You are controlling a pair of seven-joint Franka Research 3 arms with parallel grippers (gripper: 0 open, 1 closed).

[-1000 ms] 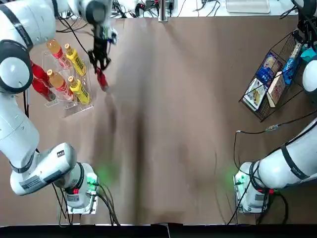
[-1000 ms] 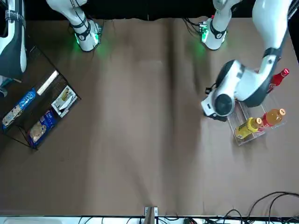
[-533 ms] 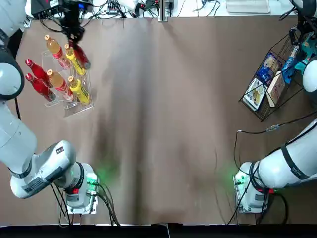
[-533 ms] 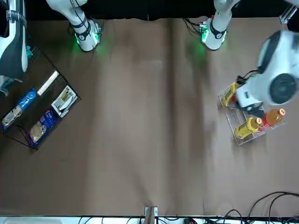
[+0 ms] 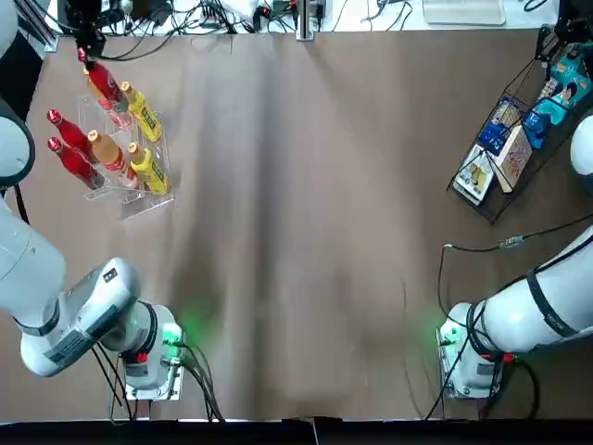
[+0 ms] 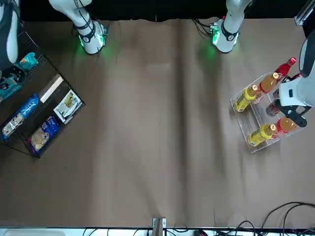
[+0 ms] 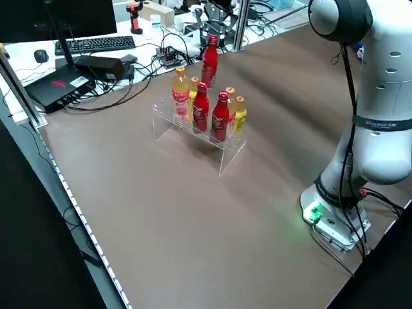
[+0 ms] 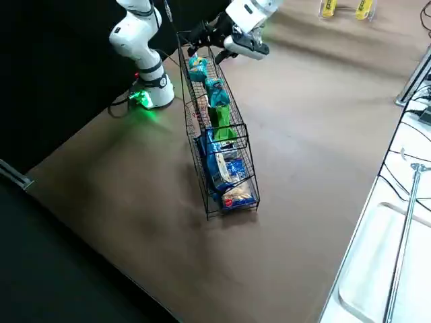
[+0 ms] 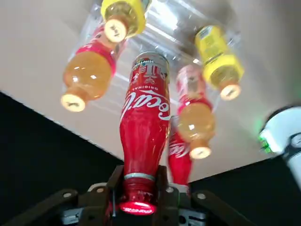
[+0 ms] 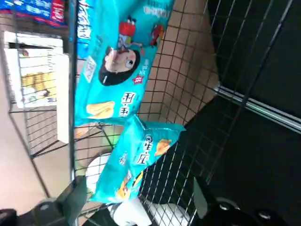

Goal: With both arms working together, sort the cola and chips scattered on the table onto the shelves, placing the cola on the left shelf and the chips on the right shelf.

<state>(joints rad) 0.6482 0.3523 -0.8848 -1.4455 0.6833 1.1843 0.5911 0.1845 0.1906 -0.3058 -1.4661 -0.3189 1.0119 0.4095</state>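
My left gripper point(image 5: 86, 44) is shut on the neck of a red cola bottle point(image 9: 143, 117), which hangs over the far back end of the clear left shelf point(image 5: 130, 199). In the left side view this cola point(image 7: 210, 59) sits higher than the others. Two more colas point(image 5: 70, 132) point(image 5: 76, 163) stand on the shelf's outer side. At the upper end of the black wire right shelf point(image 8: 202, 171), my right gripper point(image 8: 210, 42) is open. Two teal chips packets point(image 10: 117, 61) point(image 10: 136, 160) lie in its basket, with a green packet point(image 8: 224, 126) below them.
Orange bottles point(image 5: 109, 153) and yellow bottles point(image 5: 144, 116) with labels share the left shelf. Larger blue and white bags point(image 5: 500, 130) fill the right shelf's lower tier. Cables, a keyboard and boxes line the table's point(image 5: 306, 232) far edge.
The left gripper has carried the cola from beside the left shelf, up and across to its far back end. The right gripper has drawn back slightly at the right shelf's upper end.
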